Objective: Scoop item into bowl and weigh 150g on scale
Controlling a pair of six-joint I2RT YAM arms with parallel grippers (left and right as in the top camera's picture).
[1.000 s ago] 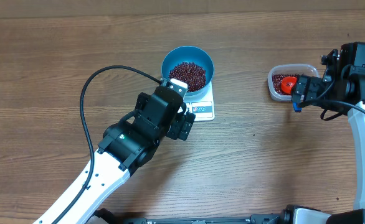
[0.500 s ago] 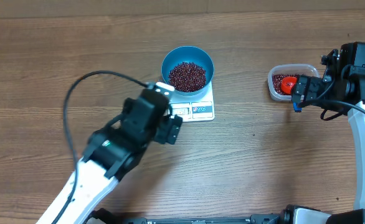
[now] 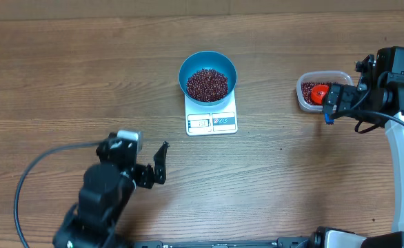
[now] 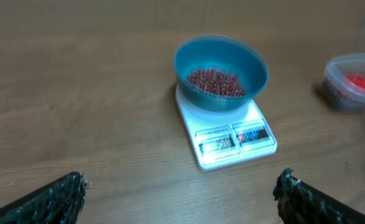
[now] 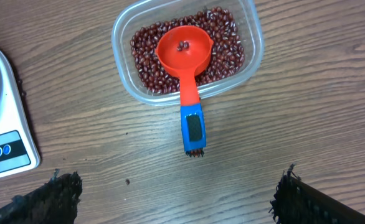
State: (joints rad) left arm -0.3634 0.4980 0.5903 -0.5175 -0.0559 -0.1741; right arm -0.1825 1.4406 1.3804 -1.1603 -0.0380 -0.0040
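Observation:
The teal bowl stands on the white scale at the table's middle back and holds a heap of dark red beans. The left wrist view shows bowl, beans and scale well ahead of my left gripper. That left gripper is open and empty, high above the table at the front left. My right gripper is open and empty just in front of the clear tub. The right gripper hangs short of the scoop's blue handle.
The clear tub holds more beans and a red scoop lying in it, handle sticking out over the rim. The scale's corner shows left of it. A black cable loops beside the left arm.
My left arm has pulled back from beside the scale to the front left of the table, still open. The right arm, bowl, scale and tub have not moved.

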